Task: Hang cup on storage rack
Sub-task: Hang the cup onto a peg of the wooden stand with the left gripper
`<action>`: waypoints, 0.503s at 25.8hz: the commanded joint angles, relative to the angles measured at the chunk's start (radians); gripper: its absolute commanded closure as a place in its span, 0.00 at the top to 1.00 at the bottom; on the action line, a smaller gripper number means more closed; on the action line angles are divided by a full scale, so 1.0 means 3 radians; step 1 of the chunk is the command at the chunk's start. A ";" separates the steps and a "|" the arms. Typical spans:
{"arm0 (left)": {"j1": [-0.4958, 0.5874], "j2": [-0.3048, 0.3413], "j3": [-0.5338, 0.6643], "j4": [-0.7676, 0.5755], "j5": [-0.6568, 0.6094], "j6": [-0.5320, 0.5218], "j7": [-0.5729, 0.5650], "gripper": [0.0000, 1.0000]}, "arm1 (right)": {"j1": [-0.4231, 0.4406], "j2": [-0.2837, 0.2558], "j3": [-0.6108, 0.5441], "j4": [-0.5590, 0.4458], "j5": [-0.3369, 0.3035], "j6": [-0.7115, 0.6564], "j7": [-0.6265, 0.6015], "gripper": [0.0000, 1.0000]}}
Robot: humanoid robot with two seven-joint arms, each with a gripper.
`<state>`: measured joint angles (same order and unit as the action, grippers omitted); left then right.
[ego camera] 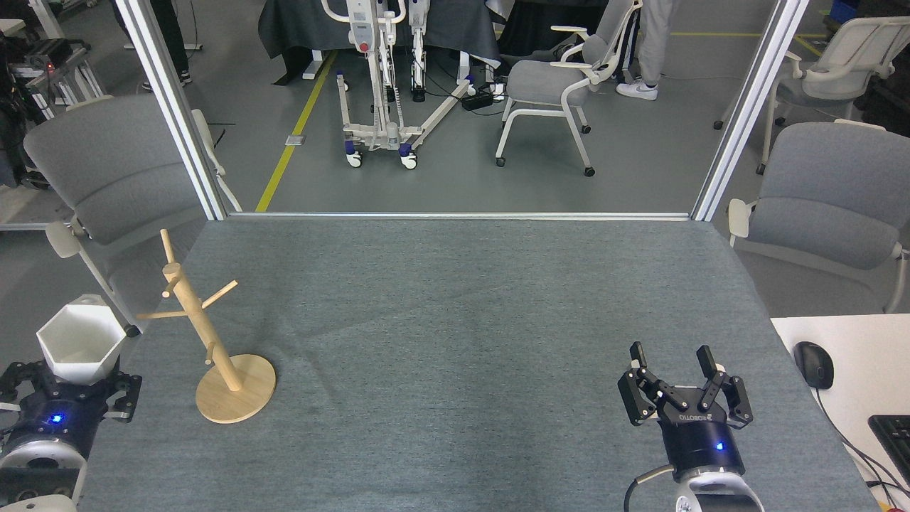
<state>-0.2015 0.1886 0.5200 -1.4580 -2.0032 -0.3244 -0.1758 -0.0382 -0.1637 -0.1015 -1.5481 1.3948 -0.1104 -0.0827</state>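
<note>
The white faceted cup (77, 343) is held upright in my left gripper (67, 380), which is shut on its lower part at the table's left edge, left of the rack. The wooden storage rack (213, 348) stands on its round disc base (245, 400) at the near left of the grey table (462, 313), its pegs bare. My right gripper (670, 353) hovers open over the near right of the table with nothing between its fingers.
Grey chairs stand beyond the table's left (106, 171) and right (832, 192) edges. A white desk with a mouse (813, 364) and a keyboard (894, 434) adjoins on the right. Metal frame posts (178, 114) rise at the far corners.
</note>
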 commanded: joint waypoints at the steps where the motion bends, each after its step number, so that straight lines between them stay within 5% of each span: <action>1: -0.0029 -0.0061 -0.0015 -0.0003 -0.0154 0.0007 -0.0007 0.00 | 0.0010 -0.0022 -0.0004 0.0006 -0.0001 0.0005 0.0000 0.99; 13: -0.0055 -0.0317 -0.0082 -0.0028 -0.0527 0.0013 -0.0007 0.00 | 0.0005 -0.0017 -0.0004 0.0057 0.0004 0.0025 0.0005 0.99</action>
<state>-0.2167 0.1056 0.5050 -1.4660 -2.1378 -0.3215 -0.1784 -0.0371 -0.1689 -0.1026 -1.5329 1.3956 -0.1024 -0.0814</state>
